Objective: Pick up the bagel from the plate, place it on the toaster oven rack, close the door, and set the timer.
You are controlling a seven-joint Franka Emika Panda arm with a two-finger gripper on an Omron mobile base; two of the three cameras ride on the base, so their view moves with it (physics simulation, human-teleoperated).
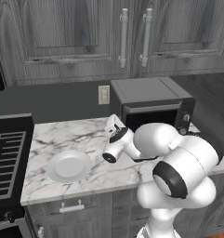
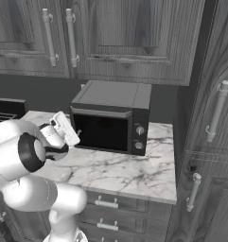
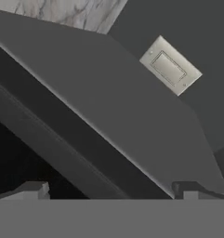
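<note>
The plate [image 1: 68, 166] lies on the marble worktop [image 1: 85, 139] near the stove [image 1: 9, 158], and in the left base view its white surface is bare. From that side, the arm's hand reaches up toward the left front corner of the toaster oven [image 1: 153, 104], which stands at the back of the worktop under the grey cabinets [image 1: 85, 37]. A pale wall outlet [image 1: 104, 94] sits on the dark wall just left of the oven.

The right base view shows the oven's front face, which the left view mostly hides behind the arm: the door [image 2: 104, 131] stands upright and closed, with its black window, and two knobs [image 2: 139, 137] sit one above the other on the panel to its right. The bagel and the rack cannot be made out anywhere, perhaps behind that dark window.

The hand view looks across the oven's left side, with the outlet [image 3: 170, 71] beyond. The claw [image 3: 111, 190] shows two finger tips [image 3: 32, 189] set well apart, with nothing between them.
</note>
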